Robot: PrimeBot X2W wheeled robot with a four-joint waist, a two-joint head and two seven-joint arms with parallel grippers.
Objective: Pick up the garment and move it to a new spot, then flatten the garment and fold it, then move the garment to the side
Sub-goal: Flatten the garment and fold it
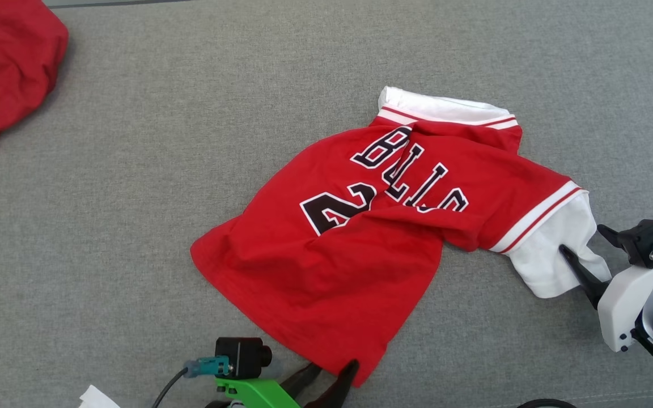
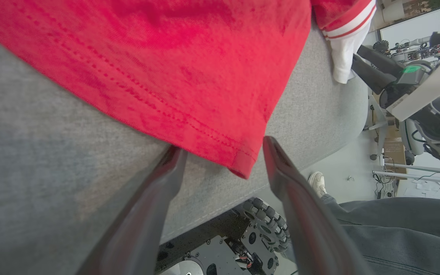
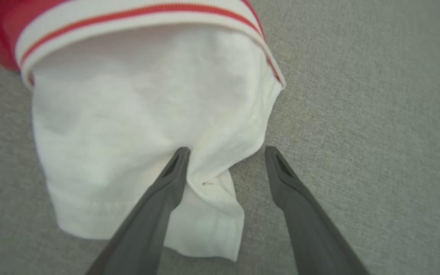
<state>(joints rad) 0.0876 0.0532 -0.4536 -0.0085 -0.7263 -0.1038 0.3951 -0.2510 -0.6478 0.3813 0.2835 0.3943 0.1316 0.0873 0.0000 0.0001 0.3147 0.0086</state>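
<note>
Grey fabric covers the surface (image 1: 134, 226). At its near edge the left end effector (image 1: 331, 368) stands wide open with nothing held, its two fingers either side of the hem corner (image 2: 239, 168) of the garment (image 1: 360, 249). That garment, one red jersey, lies rumpled right of centre, lettering up, creased across the middle. It looks light, soft and limp, so it will likely sag and fold on itself when lifted. The stitched hem and the cuffs seem the firmest places to pinch. Farther right, the right end effector (image 1: 581, 238) is also fully open and grips nothing, one finger pressing on the white sleeve (image 3: 136, 114) with the cuff's edge between the fingers. Beyond lies the collar (image 1: 445, 107). Far left sits one other red cloth (image 1: 3, 73), well apart. Count: one jersey, two end effectors.
</note>
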